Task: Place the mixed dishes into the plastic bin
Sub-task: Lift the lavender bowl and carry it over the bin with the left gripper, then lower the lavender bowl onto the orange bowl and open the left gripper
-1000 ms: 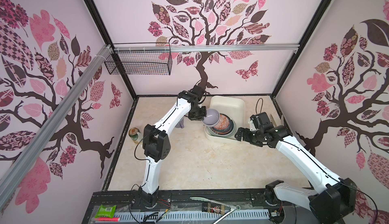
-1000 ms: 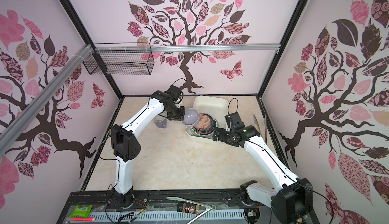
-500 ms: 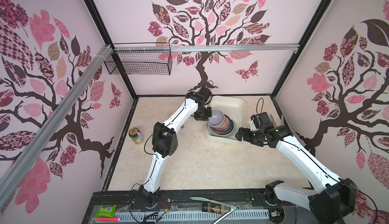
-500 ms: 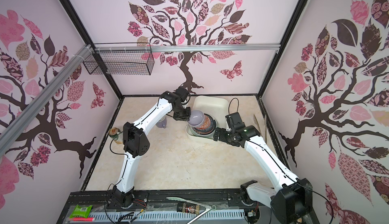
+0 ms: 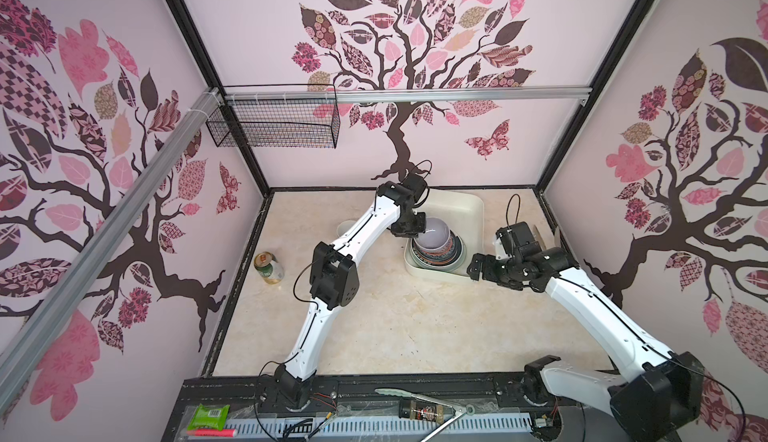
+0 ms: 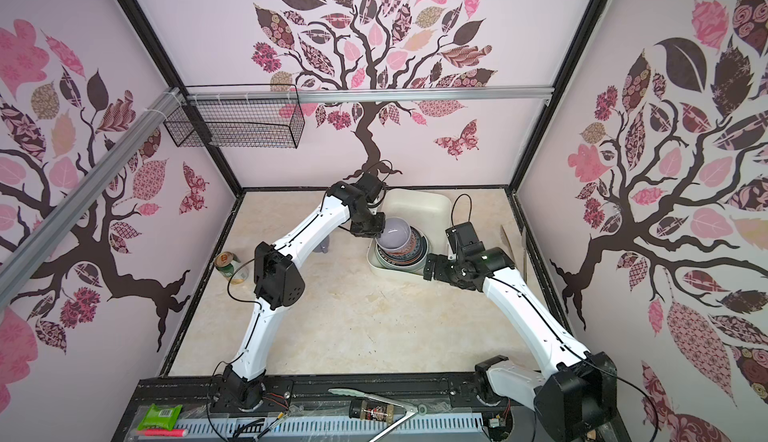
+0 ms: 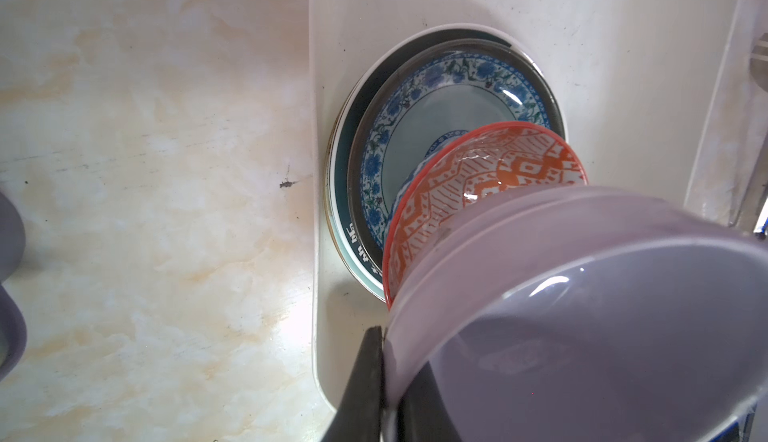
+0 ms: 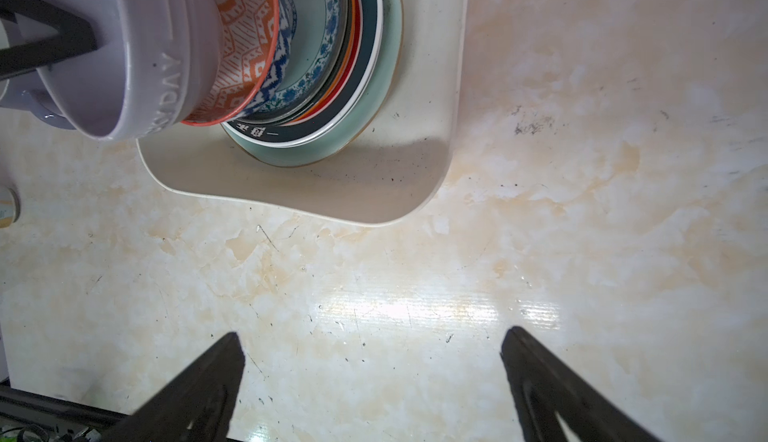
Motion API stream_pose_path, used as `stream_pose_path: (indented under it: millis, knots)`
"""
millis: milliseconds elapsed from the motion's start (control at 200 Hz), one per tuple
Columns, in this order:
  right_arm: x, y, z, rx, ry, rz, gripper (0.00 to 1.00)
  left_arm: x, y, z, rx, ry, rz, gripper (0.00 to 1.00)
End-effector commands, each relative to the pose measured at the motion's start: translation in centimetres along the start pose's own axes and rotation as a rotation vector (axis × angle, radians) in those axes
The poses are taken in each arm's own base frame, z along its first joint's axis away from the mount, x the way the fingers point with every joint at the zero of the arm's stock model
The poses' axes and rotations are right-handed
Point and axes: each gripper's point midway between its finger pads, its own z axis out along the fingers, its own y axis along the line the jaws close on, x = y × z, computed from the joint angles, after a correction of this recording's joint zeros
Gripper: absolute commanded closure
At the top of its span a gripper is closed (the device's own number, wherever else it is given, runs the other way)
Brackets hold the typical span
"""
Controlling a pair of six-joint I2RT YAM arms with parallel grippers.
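The cream plastic bin (image 5: pixel 469 207) (image 6: pixel 440 203) stands at the back of the table. In it lies a stack of plates, with the blue-flowered plate (image 7: pixel 415 128) uppermost and a red-patterned bowl (image 7: pixel 478 170) (image 8: pixel 245 24) on top. A wide lavender bowl (image 5: pixel 434 234) (image 6: pixel 395 234) sits tilted inside the red bowl. My left gripper (image 5: pixel 415 232) (image 7: pixel 390 357) is shut on its rim, one finger inside and one outside. My right gripper (image 5: pixel 473 267) (image 8: pixel 370 336) hovers open and empty over the table by the bin's near right corner. A lavender mug (image 6: pixel 325 247) stands left of the bin, mostly hidden behind the left arm.
A green drink can (image 5: pixel 268 267) stands near the left wall. A black wire basket (image 5: pixel 274 124) hangs on the back left rail. Long wooden utensils (image 6: pixel 509 240) lie by the right wall. Tongs (image 5: pixel 415 398) and small items lie on the front ledge.
The left arm carried the lavender bowl rightward and down from beside the bin into the red-patterned bowl on the stack. The right arm has not moved.
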Motion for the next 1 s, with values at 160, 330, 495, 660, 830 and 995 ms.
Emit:
stream_pose_path:
  millis: [160, 330, 495, 660, 830, 995]
  knots:
    - [-0.3, -0.7, -1.1, 0.033, -0.017, -0.007, 0.0, -1.2, -1.8, -0.1, 0.045, -0.041, 0.038, 0.9]
    - [0.0, -0.9, -1.2, 0.039, -0.015, 0.0, 0.0, -1.2, -2.0, 0.1, 0.055, -0.036, 0.039, 0.85]
    - [0.1, -1.0, -1.3, 0.04, -0.013, 0.009, 0.0, -1.1, -2.2, 0.4, 0.069, -0.029, 0.038, 0.82]
    - [0.2, -1.0, -1.3, 0.041, -0.01, 0.016, 0.0, -1.0, -2.5, 0.5, 0.087, -0.019, 0.035, 0.78]
    - [0.2, -1.0, -1.5, 0.043, -0.012, 0.024, 0.0, -0.6, -2.5, 1.3, 0.094, 0.003, 0.033, 0.78]
    - [0.5, -1.1, -1.5, 0.042, -0.009, 0.032, 0.0, -0.4, -2.5, 1.9, 0.099, 0.017, 0.03, 0.78]
